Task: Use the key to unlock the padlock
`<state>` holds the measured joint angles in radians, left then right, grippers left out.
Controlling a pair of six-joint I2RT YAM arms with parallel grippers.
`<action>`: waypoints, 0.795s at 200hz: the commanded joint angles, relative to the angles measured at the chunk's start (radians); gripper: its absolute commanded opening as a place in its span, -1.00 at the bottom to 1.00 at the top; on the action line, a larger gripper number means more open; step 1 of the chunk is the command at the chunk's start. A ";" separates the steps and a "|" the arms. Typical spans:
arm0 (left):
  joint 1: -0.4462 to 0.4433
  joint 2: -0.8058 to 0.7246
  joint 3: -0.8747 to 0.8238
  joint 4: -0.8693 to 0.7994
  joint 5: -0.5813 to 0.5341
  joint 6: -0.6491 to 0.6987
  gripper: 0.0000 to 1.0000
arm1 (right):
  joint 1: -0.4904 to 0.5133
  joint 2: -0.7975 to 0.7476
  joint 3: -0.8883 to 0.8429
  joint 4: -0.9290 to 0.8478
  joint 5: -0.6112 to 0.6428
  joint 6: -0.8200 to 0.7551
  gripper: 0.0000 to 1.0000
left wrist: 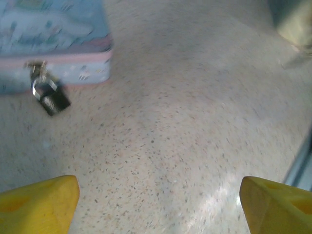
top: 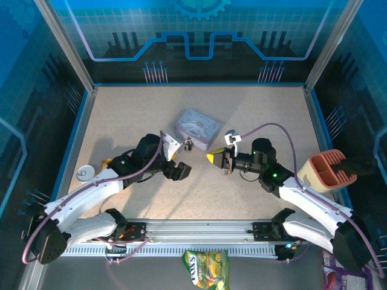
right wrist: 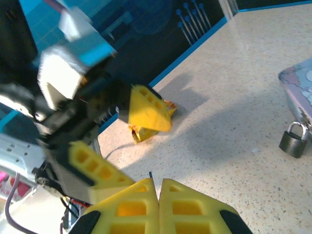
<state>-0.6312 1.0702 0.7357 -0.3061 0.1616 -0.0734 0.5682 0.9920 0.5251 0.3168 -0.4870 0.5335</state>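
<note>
Pinching a thin dark sliver (right wrist: pixel 150 174) (the key, likely) in closed yellow right gripper (right wrist: pixel 157 187), left gripper (left wrist: pixel 158 200) wide, empty; steer squarely left to small dark silver-shackled padlock (right wrist: pixel 294 141) at pale tin's (left wrist: pixel 53 29) near edge.

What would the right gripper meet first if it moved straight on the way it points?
Probably the left gripper, its jaws open directly ahead; depth is unclear. The padlock lies off to the side.

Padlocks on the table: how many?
1. The padlock lies on the table against the near side of the tin, shackle at its latch. More may be hidden under the arms.
</note>
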 commanded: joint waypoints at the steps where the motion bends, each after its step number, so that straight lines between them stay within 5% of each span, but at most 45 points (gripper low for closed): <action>1: 0.036 0.056 -0.131 0.247 0.058 -0.252 0.72 | -0.039 0.018 -0.037 0.084 0.042 0.081 -1.00; 61: 0.124 0.353 -0.161 0.605 0.051 -0.204 0.66 | -0.070 0.012 -0.069 0.102 0.043 0.062 -1.00; 159: 0.223 0.701 0.100 0.659 0.142 -0.129 0.34 | -0.079 -0.082 -0.107 0.046 0.061 0.036 -1.00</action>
<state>-0.4160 1.7100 0.7818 0.3283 0.2554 -0.2375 0.5026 0.9348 0.4370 0.3733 -0.4408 0.5842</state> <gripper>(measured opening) 0.687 0.047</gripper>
